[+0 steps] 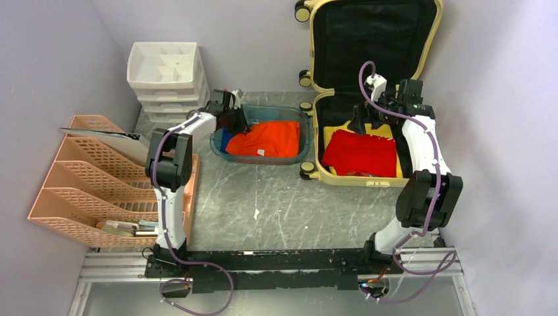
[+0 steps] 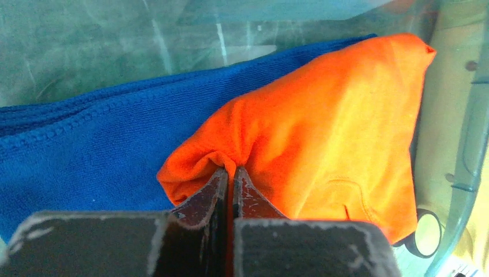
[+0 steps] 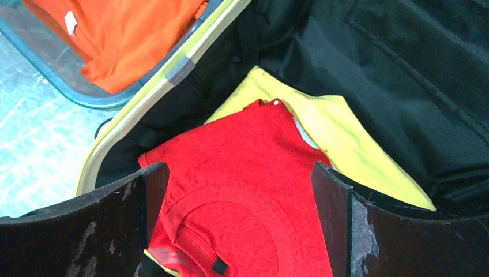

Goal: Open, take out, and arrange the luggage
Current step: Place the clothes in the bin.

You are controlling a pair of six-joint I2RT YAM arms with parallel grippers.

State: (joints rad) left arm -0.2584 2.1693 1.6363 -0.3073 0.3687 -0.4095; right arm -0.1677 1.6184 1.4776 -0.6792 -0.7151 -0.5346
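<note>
Luggage sits open, far right on the desk. Left tool is pinched shut on the orange shirt in the tray, right tool hangs wide open over the red shirt inside.

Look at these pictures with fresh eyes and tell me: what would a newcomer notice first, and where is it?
The big pale yellow suitcase stands open at the far right of the table, a red shirt lying in it on a yellow cloth, with the right claw open just above. Beside it to the left, a bright orange shirt lies in a teal tray, and the left claw is shut on a fold of it.
</note>
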